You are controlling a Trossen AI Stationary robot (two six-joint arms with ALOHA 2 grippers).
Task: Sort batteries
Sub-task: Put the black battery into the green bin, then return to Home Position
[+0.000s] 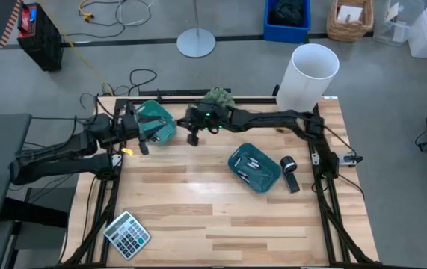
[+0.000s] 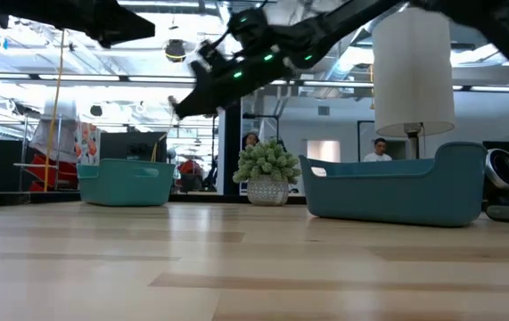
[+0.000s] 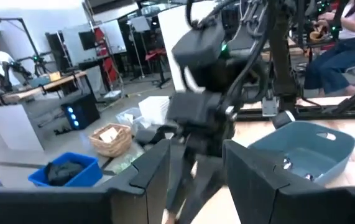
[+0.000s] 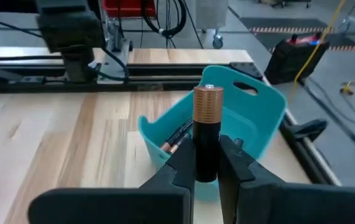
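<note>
My right gripper hovers beside the left teal tray, shut on a black battery with a copper-coloured end. In the high view this gripper reaches in from the right along the far side. The left tray holds a few batteries. Nearer the table's right side, the right teal tray has several batteries lying in it. My left gripper stands open at the left tray's left side with nothing between its fingers. My right gripper pinches the battery's black body between its two fingers. The copper-coloured end sticks out past the fingertips. The battery is lifted clear of the table, in front of the left tray's rim.
A black-and-silver cylinder lies right of the right tray. A grey calculator sits at the near left corner. A small potted plant and a lamp with a tall white shade stand at the far edge. Bare wood spans the table's middle and near side.
</note>
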